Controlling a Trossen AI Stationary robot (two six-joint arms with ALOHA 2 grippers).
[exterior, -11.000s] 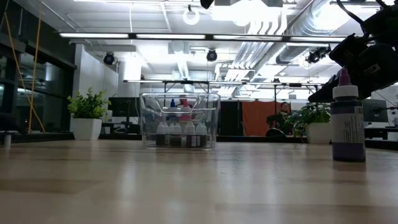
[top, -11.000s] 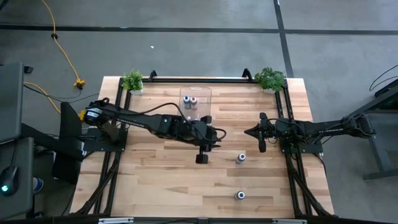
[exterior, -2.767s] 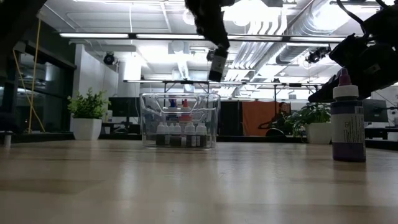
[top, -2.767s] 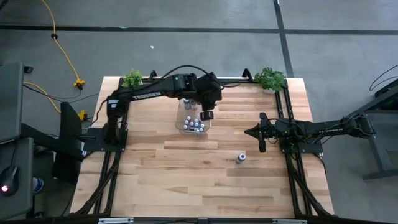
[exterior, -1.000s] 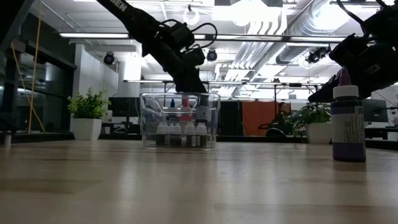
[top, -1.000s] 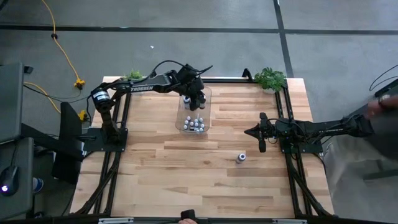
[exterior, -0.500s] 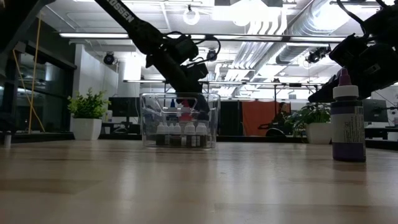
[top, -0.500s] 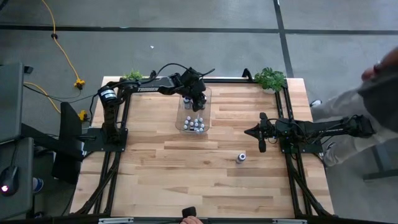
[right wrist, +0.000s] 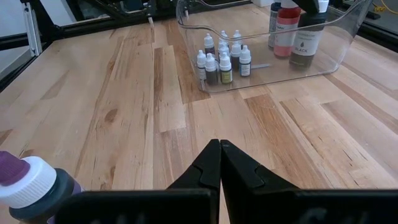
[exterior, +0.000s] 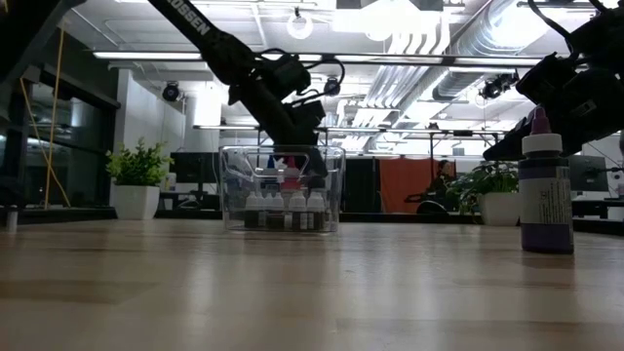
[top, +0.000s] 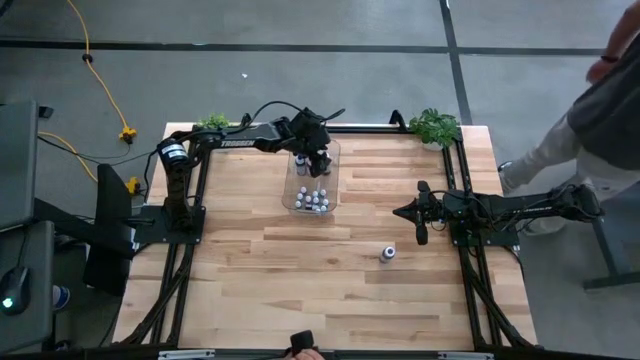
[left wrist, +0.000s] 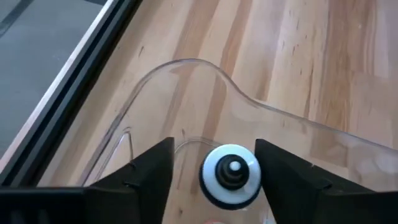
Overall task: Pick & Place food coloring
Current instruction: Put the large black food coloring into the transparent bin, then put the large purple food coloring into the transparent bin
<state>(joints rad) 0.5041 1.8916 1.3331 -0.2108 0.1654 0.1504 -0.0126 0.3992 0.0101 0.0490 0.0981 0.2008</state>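
Clear plastic bin (top: 312, 180) at the desk's (top: 250, 280) far middle takes our left gripper (left wrist: 231, 180), fingers spread either side of a white-capped food coloring bottle (left wrist: 231, 175) without touching it, while 1 purple bottle (top: 387, 254) stands near our right gripper (right wrist: 219, 163), fingers closed empty.

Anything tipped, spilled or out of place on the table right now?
Nothing tipped or spilled. One purple bottle stands upright out on the table, apart from the clear bin, near the idle right gripper. The left gripper is over the bin's far end, a bottle cap between its fingers.
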